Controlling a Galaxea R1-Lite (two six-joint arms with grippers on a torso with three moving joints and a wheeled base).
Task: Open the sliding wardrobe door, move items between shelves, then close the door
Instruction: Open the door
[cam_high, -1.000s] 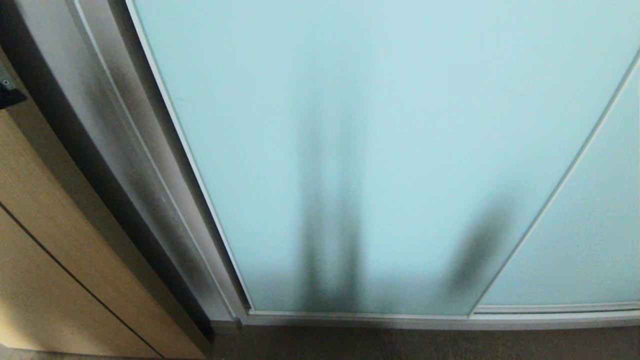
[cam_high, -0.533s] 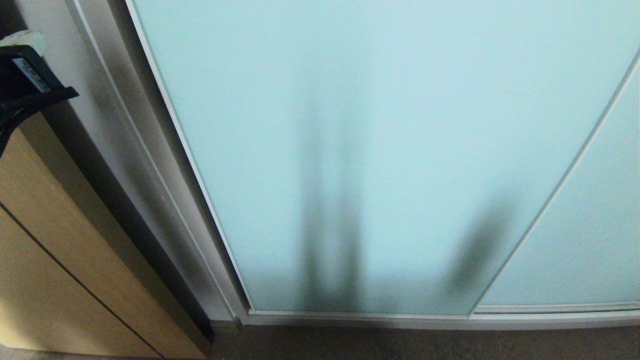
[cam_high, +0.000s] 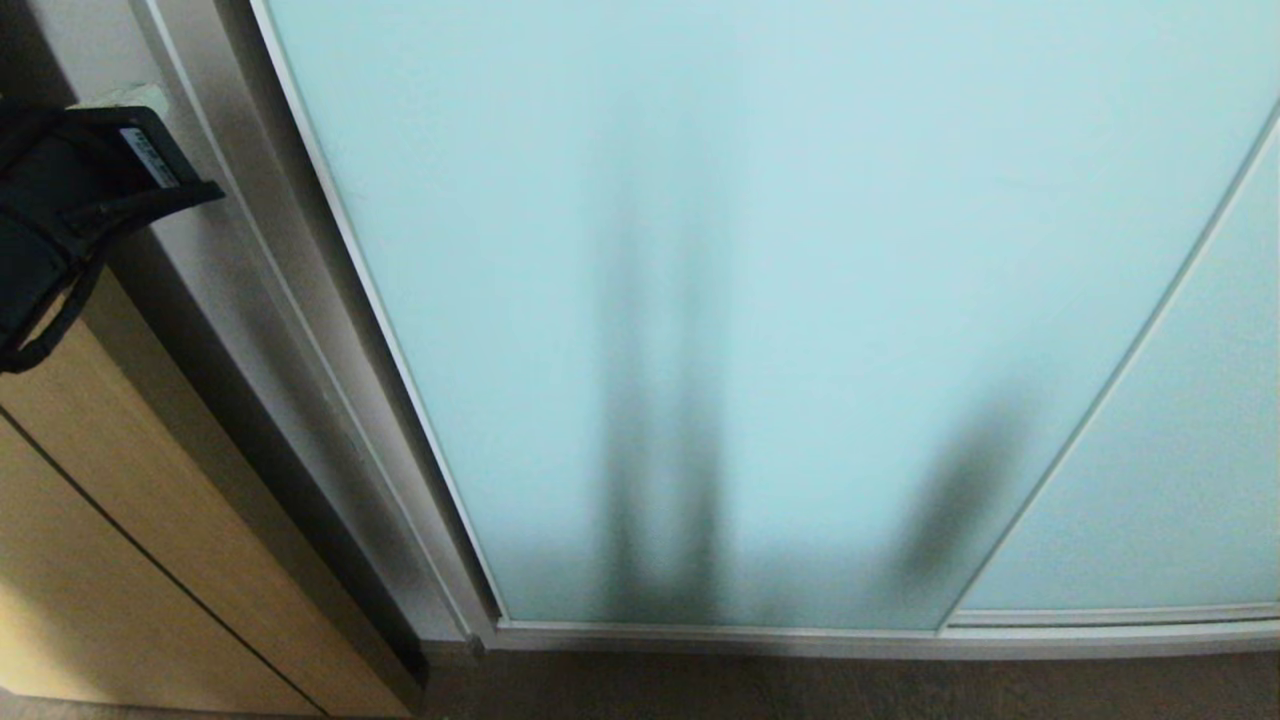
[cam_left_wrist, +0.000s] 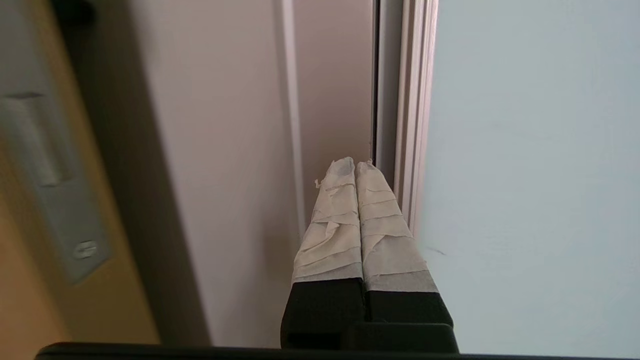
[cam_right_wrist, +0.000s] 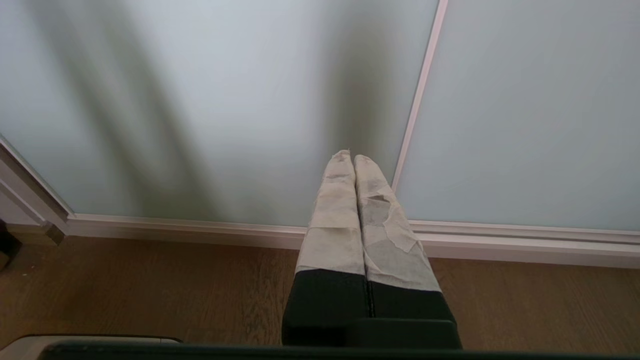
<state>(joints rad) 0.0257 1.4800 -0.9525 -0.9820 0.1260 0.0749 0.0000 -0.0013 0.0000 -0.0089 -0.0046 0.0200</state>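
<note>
The sliding wardrobe door is a frosted pale aqua glass panel and stands closed across most of the head view. My left gripper is at the far left, beside the wardrobe's side post. In the left wrist view its taped fingers are pressed together, and the left gripper points into the corner just beside the door's silver-white frame edge. My right gripper is shut and empty, well above the floor before the door. The items and the shelves are hidden behind the glass.
A second glass panel overlaps on the right. The pale side post and a light wooden door stand to the left. The bottom track meets the wood floor. Dark upright shadows lie on the glass.
My left gripper has come into the head view from the left edge and moved right, toward the door's frame edge. The door and the right arm have not moved.
</note>
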